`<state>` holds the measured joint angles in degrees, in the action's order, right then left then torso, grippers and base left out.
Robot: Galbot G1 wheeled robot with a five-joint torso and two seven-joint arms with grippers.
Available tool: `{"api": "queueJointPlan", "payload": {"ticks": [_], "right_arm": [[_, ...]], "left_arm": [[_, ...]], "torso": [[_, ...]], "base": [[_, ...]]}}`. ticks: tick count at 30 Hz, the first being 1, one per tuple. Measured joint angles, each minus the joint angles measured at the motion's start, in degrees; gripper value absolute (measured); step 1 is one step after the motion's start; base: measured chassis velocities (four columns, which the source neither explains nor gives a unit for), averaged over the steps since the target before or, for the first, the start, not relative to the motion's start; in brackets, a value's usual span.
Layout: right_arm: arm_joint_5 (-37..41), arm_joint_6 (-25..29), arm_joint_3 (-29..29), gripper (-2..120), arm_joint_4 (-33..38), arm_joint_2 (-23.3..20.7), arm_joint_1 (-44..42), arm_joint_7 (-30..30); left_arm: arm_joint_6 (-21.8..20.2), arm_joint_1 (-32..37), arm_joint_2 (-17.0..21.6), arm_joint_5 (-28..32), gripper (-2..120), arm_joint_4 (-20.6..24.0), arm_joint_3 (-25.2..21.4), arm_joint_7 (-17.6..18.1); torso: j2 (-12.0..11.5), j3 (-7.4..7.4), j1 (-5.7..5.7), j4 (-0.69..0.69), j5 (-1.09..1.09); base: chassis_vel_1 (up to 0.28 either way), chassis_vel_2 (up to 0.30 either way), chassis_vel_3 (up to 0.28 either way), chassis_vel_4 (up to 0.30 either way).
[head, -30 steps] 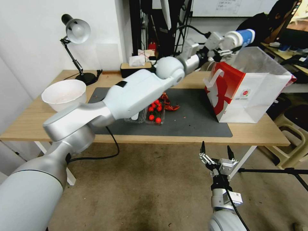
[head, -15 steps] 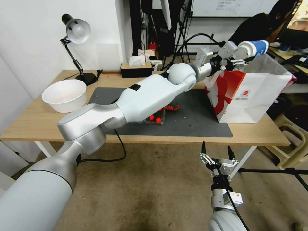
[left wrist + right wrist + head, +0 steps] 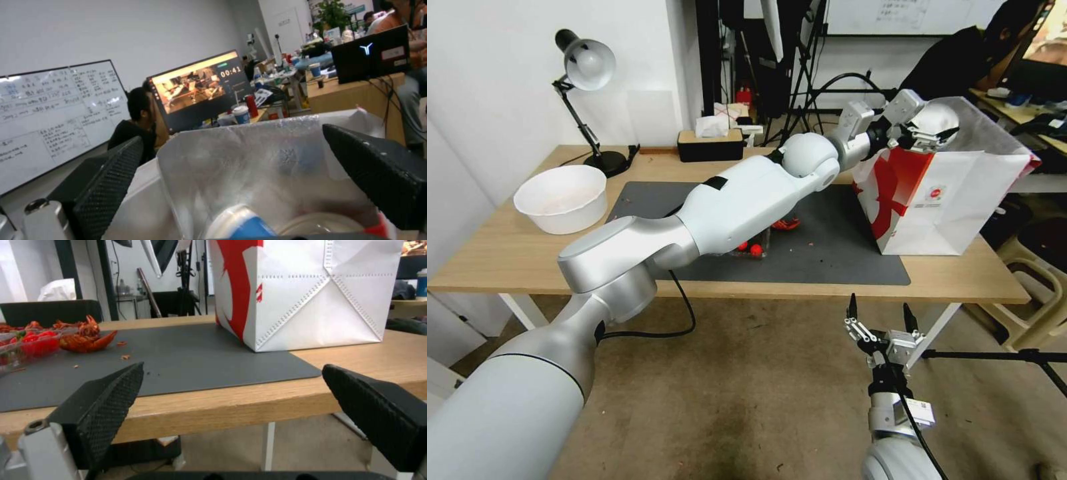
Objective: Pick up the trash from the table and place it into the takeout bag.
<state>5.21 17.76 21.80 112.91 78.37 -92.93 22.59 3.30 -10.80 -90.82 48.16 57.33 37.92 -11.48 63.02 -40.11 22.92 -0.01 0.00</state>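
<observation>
My left arm reaches across the table [image 3: 494,253] to the open top of the takeout bag [image 3: 954,193], a white paper carrier with red side panels. The left gripper [image 3: 937,127] hangs over the bag's mouth, open and holding nothing. In the left wrist view its fingers [image 3: 111,180] stand wide apart above the bag's silvery lining [image 3: 249,160]. The blue white-lidded cup [image 3: 240,226] is just dropping in, beside a pale round rim and a bit of red. My right gripper [image 3: 879,319] stands open just in front of the table's front edge, facing the bag [image 3: 311,290].
A dark grey mat [image 3: 827,247] covers the table's middle. On it are a clear tray of red fruit [image 3: 750,248] and red crayfish shells [image 3: 84,338]. A white bowl [image 3: 560,198], a desk lamp [image 3: 585,67] and a tissue box [image 3: 710,143] stand at the left and back.
The left gripper carried the blue cup rightward and down to the bag's mouth, then opened. The cup is just dropping into the bag. The right arm has barely moved.
</observation>
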Motion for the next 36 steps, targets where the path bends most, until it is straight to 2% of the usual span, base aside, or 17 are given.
{"api": "queueJointPlan", "payload": {"ticks": [9,13,14,17,19,21,22,25,31,33,35,36], "right_arm": [[0.0,0.0,-0.1,100,0.1,-0.1,0.1,0.0],[0.0,0.0,-0.2,100,0.2,0.0,0.0,0.0],[0.0,0.0,-0.2,100,0.2,0.0,0.0,0.0],[-0.1,-0.1,-0.2,100,0.4,0.0,-0.1,0.0],[-0.1,-0.1,-0.2,100,0.4,0.0,-0.1,0.0],[-0.1,-0.1,-0.3,100,0.5,0.0,-0.2,0.0],[-0.1,-0.1,-0.3,100,0.5,0.0,-0.2,0.0],[-0.3,-0.2,-0.4,100,0.5,0.1,-0.1,-0.1],[-0.5,-0.3,-0.6,100,0.6,0.1,0.0,-0.1],[-0.6,-0.3,-0.7,100,0.7,0.2,0.0,-0.1],[-0.6,-0.3,-0.7,100,0.7,0.2,-0.1,-0.1],[-0.8,-0.3,-0.7,100,0.7,0.2,-0.1,-0.2]], "left_arm": [[-0.7,0.7,5.1,0.5,100,4.1,-1.4,1.3],[-1.1,3.5,10.4,0.6,100,7.3,-3.3,2.0],[-1.1,3.5,10.4,0.6,100,7.3,-3.3,2.0],[-1.3,5.8,15.1,0.6,100,9.9,-4.9,2.4],[-1.3,6.6,16.5,0.6,100,10.7,-5.4,2.5],[-1.6,8.6,20.3,0.6,100,13.3,-6.8,2.9],[-1.6,8.6,20.3,0.6,100,13.3,-6.8,2.9],[-2.0,12.0,25.1,0.6,100,17.0,-8.6,3.8],[-2.0,16.8,29.4,0.5,100,20.4,-12.1,4.1],[-2.0,19.7,31.1,0.3,100,22.2,-14.5,4.2],[-2.0,20.5,31.6,0.2,100,22.6,-15.2,4.2],[-2.0,22.6,33.1,0.0,100,23.7,-16.9,4.3]], "torso": [[0.0,0.00,0.00,0.01,-0.01],[0.0,0.00,0.00,0.01,-0.02],[0.0,0.00,0.00,0.01,-0.02],[0.0,0.00,0.00,0.00,-0.03],[0.0,0.00,0.00,0.02,-0.03],[0.0,0.00,0.00,0.02,-0.03],[0.0,0.00,0.00,0.02,-0.03],[0.0,0.01,0.00,0.00,-0.02],[0.0,0.00,0.00,0.01,-0.02],[0.0,0.01,-0.01,-0.02,-0.01],[0.0,0.00,0.00,-0.02,-0.01],[0.0,0.00,0.00,0.01,-0.02]], "base": [[0.000,0.000,0.000,0.000],[0.000,0.000,0.000,0.000],[0.000,0.000,0.000,0.000],[0.000,0.000,0.000,0.000],[0.000,0.000,0.000,0.000],[0.000,0.000,0.000,0.000],[0.000,0.000,0.000,0.000],[0.000,0.000,0.000,0.000],[0.000,0.000,0.000,0.000],[0.000,0.000,0.000,0.000],[0.000,0.000,0.000,0.000],[0.000,0.000,0.000,0.000]]}}
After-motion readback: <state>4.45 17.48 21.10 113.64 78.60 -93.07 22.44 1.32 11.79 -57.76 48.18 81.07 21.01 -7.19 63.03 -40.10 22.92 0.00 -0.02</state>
